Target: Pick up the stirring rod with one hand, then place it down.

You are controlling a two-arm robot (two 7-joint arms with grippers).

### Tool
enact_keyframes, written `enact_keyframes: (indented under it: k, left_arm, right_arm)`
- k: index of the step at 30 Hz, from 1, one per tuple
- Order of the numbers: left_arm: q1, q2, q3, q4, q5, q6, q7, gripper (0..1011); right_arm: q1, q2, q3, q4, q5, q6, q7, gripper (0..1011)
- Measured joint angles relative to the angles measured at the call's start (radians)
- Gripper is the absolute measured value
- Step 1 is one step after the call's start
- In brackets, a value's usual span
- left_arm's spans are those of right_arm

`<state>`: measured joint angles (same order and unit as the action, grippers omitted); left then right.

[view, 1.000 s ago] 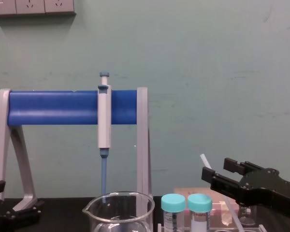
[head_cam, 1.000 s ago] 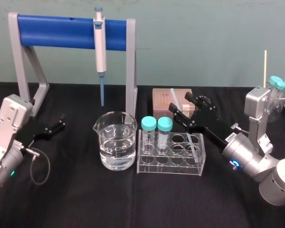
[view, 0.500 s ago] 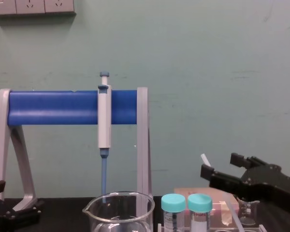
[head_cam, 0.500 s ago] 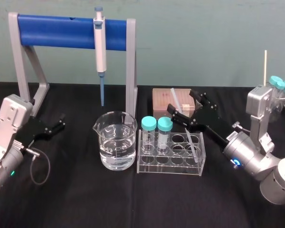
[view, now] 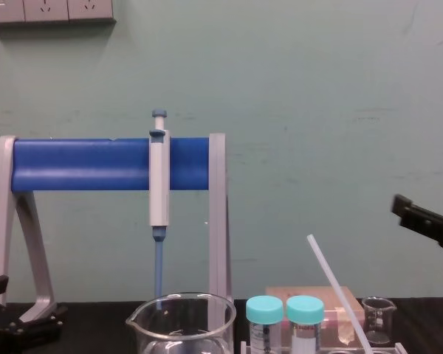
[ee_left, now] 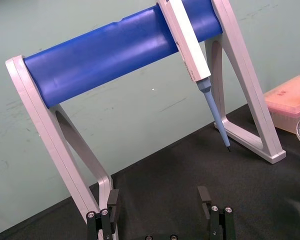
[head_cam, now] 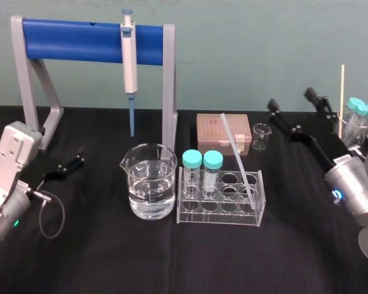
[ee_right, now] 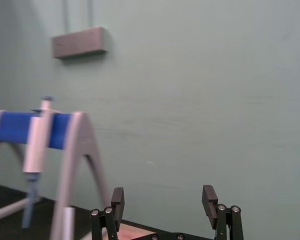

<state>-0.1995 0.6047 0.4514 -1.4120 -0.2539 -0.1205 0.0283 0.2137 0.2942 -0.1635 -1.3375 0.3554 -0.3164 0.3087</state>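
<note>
- stirring rod [head_cam: 236, 153] stands tilted in the clear rack [head_cam: 219, 215]: lower end in a right-side hole, top leaning back toward the pink box [head_cam: 208, 131].
- two teal-capped tubes [head_cam: 202, 160] sit just left of it, and a small beaker [head_cam: 260, 136] behind-right.
- right gripper [head_cam: 292, 101] is raised, well apart on the rod's right, jaws wide, nothing held.
- left gripper [head_cam: 78, 158] is parked by the blue stand [head_cam: 34, 92], jaws spread, empty.
- imo for the pick: use the right, grab the free upper part above the rack rim, w/ jaws straddling the rod square to its lean.
- close gently, since it looks thin and slick.
- lift along the tilt so the bottom end doesn't lever the rack or knock the tubes.
</note>
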Motion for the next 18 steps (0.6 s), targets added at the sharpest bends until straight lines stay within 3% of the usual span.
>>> enact_keyframes:
  k: [7, 12, 18]
  left_arm:
    - [0.000, 0.000, 0.000, 0.000, 0.000, 0.000, 0.000, 1000]
    - [0.000, 0.000, 0.000, 0.000, 0.000, 0.000, 0.000, 1000]
    - [0.000, 0.000, 0.000, 0.000, 0.000, 0.000, 0.000, 1000]
  right_arm:
    - [-0.018, -0.010, 0.035, 0.033, -0.040, 0.019, -0.055, 1000]
    - [-0.015, -0.016, 0.044, 0.068, -0.059, 0.063, -0.069, 1000]
    - [-0.014, -0.016, 0.045, 0.068, -0.059, 0.063, -0.070, 1000]
